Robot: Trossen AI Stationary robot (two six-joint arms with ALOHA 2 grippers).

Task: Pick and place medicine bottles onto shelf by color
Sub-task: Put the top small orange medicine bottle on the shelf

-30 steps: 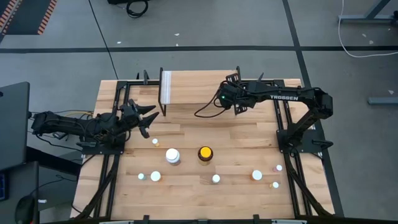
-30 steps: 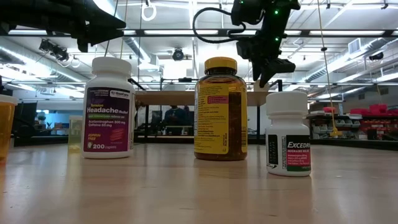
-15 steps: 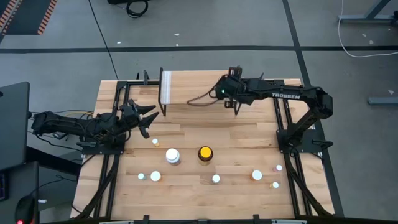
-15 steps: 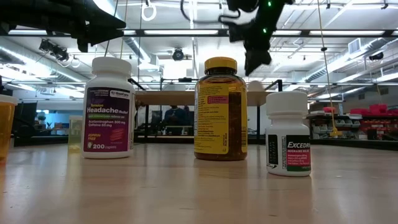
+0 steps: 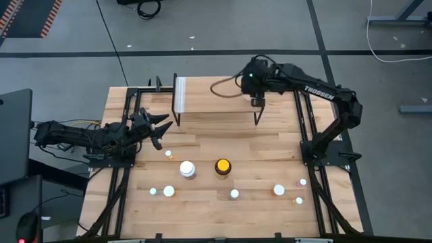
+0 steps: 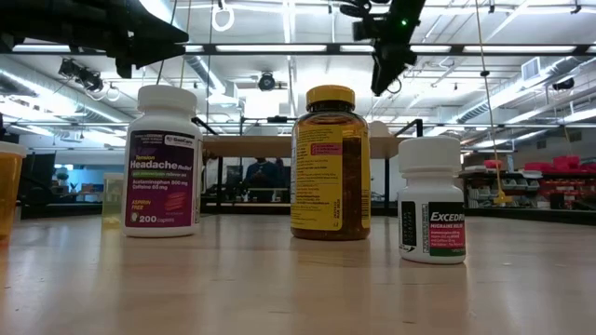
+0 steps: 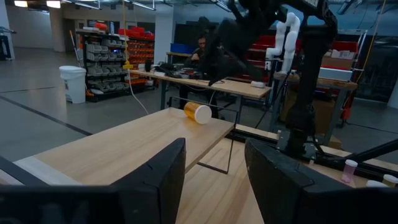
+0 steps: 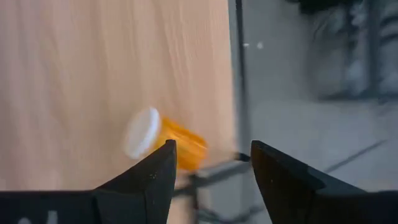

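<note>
Currently, per item:
orange bottle (image 8: 165, 140): lies on its side on the shelf (image 5: 216, 101), directly under the right pincer (image 8: 211, 155), white cap pointing toward the shelf's near edge. Tipped over, not upright; it sits close to the end of the plank and could roll.
shelf: right pincer hangs over the end farthest from the whitish strip (image 5: 180, 96). My guess is orange goes at this end and white at the strip end.
right pincer: fingers apart, nothing between them, bottle clear below. Reads as a finished drop.
left pincer (image 5: 160, 128): high over the counter (image 5: 256, 155), well apart from the shelf bottle, fingers apart and empty. Waiting; the nearest small bottle (image 5: 167, 154) is well below it.
count, shelf: one bottle.
count, counter: nine. One large white bottle (image 5: 187, 169), one large amber bottle (image 5: 222, 166) with yellow cap, seven small ones.
colour split of small ones: cannot tell from above.
progress: early, I judge; one of ten placed.
</note>
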